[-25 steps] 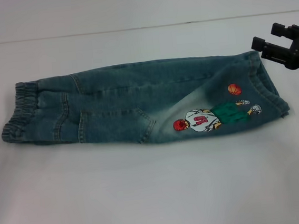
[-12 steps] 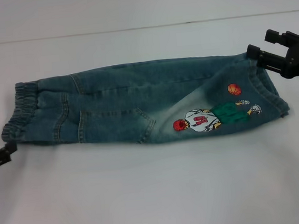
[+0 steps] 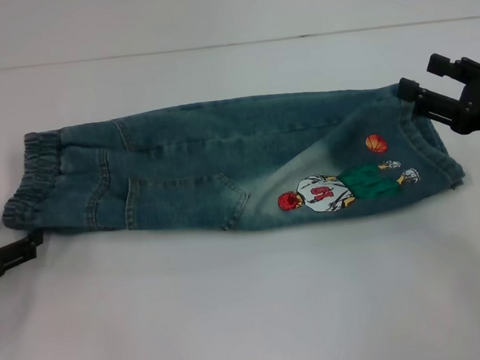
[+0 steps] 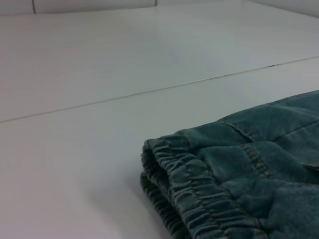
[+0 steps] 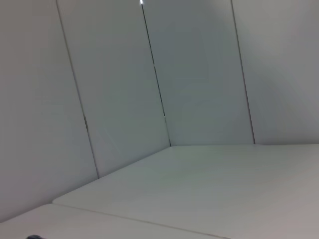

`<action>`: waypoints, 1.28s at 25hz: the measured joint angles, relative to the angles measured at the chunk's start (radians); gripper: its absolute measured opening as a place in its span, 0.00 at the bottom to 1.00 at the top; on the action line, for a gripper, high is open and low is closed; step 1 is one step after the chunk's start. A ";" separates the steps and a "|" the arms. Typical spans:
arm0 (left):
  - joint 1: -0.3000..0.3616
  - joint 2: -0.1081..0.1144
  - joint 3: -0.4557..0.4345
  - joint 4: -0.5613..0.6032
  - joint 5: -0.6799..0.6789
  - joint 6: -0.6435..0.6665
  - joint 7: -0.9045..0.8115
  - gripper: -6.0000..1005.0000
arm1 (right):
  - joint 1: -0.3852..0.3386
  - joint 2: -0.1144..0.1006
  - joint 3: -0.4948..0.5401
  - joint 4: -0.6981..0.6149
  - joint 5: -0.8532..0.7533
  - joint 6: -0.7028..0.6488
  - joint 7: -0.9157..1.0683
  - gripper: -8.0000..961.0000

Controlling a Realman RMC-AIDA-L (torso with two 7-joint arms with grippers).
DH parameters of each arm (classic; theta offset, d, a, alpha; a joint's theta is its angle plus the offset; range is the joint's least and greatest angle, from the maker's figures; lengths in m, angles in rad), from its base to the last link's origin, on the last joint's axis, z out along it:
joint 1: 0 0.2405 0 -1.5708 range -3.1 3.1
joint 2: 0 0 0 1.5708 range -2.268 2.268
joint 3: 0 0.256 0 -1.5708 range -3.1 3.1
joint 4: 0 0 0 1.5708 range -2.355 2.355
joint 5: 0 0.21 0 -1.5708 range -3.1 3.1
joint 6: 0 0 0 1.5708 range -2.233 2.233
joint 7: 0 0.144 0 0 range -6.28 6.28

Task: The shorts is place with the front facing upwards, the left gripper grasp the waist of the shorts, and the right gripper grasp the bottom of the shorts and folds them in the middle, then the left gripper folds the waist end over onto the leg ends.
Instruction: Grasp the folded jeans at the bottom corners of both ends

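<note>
Shorts (image 3: 221,165): I see them flat on the white table (image 3: 236,316), lying crosswise, already doubled lengthwise into one long strip, print side up.
Waist (image 3: 31,179): puckered elastic band at my left end; in the left wrist view it (image 4: 189,194) shows close up as two stacked gathered layers on the table.
Bottom (image 3: 437,148): wider hemmed end at my right, just past the cartoon basketball player (image 3: 330,190) and the orange ball (image 3: 376,143).
Left gripper (image 3: 5,233): low at the left edge of the head view, just beside the near corner of the waist. Fingers spread apart, nothing between them. I can't tell if the near fingertip touches the cloth.
Right gripper (image 3: 421,77): at the far right corner of the bottom end. Fingers wide apart, holding nothing; the lower fingertip sits right at the top edge of the hem, contact unclear.
Right wrist view: only white wall panels (image 5: 124,89) and bare table, no cloth in it.
</note>
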 joint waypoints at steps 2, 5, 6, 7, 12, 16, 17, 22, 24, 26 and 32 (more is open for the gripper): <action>-0.001 0.003 0.000 -0.003 0.000 -0.007 0.000 0.87 | 0.000 0.000 0.000 0.000 0.000 0.000 0.000 0.81; -0.004 0.001 0.008 -0.005 0.000 -0.006 0.002 0.87 | 0.001 0.000 0.003 0.000 0.001 0.001 0.000 0.81; -0.005 0.000 0.012 -0.005 0.000 -0.005 0.003 0.87 | 0.001 0.000 0.004 0.000 0.001 0.001 0.000 0.81; -0.006 -0.002 0.016 -0.006 0.000 -0.006 0.004 0.87 | 0.001 0.000 0.004 0.000 0.001 0.001 0.002 0.81; -0.013 -0.003 0.022 -0.007 0.000 -0.002 0.004 0.81 | 0.000 0.001 0.019 0.010 0.001 0.001 -0.001 0.81; -0.018 0.000 0.022 -0.012 -0.004 0.008 0.004 0.77 | 0.001 0.001 0.022 0.025 0.001 0.002 -0.006 0.81; -0.023 0.001 0.021 -0.016 -0.005 0.010 0.004 0.76 | 0.001 0.001 0.022 0.028 0.001 0.002 -0.006 0.81; -0.041 0.001 0.022 -0.030 -0.001 0.011 0.005 0.66 | 0.002 0.002 0.023 0.038 0.001 0.004 -0.008 0.81; -0.045 0.001 0.022 -0.032 0.000 0.018 0.005 0.58 | 0.003 0.002 0.023 0.043 0.001 0.007 -0.013 0.81; -0.047 0.003 0.022 -0.032 0.000 0.023 0.005 0.51 | 0.007 0.003 0.023 0.067 0.014 0.007 -0.039 0.81; -0.050 0.006 0.024 -0.016 0.002 0.037 -0.030 0.24 | 0.027 0.004 0.023 0.212 0.132 0.010 -0.236 0.80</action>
